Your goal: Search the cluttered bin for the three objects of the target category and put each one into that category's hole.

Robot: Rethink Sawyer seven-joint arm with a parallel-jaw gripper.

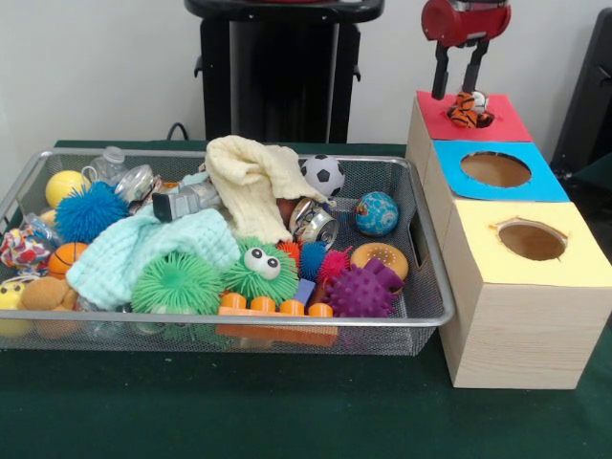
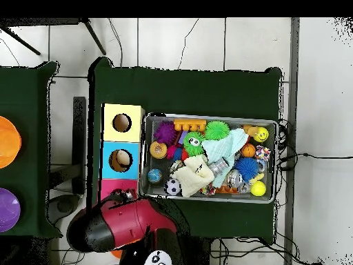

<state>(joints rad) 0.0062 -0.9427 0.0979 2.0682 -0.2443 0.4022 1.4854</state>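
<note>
The wire-mesh bin [image 1: 287,323] fills the left and middle of the front view and is full of toys. The wooden box stands to its right. The orange black-striped tiger [image 1: 469,109] lies on the box's red top [image 1: 504,125], over the spot where the hole is, so the hole itself is hidden. My gripper [image 1: 457,84] hangs just above the tiger, open and empty, fingers apart. The tan-brown plush animal [image 1: 48,294] lies in the bin's near left corner, beside a yellow toy [image 1: 10,293] at the picture's edge. In the overhead view my red arm [image 2: 117,224] covers most of the red top.
The blue-topped hole [image 1: 495,169] and yellow-topped hole [image 1: 532,240] sit nearer on the same box. The bin holds spiky balls, a green fuzzy ball with googly eyes [image 1: 260,271], cloths [image 1: 251,182], a soccer ball [image 1: 325,173] and orange bricks [image 1: 277,307]. It also shows in the overhead view [image 2: 210,116].
</note>
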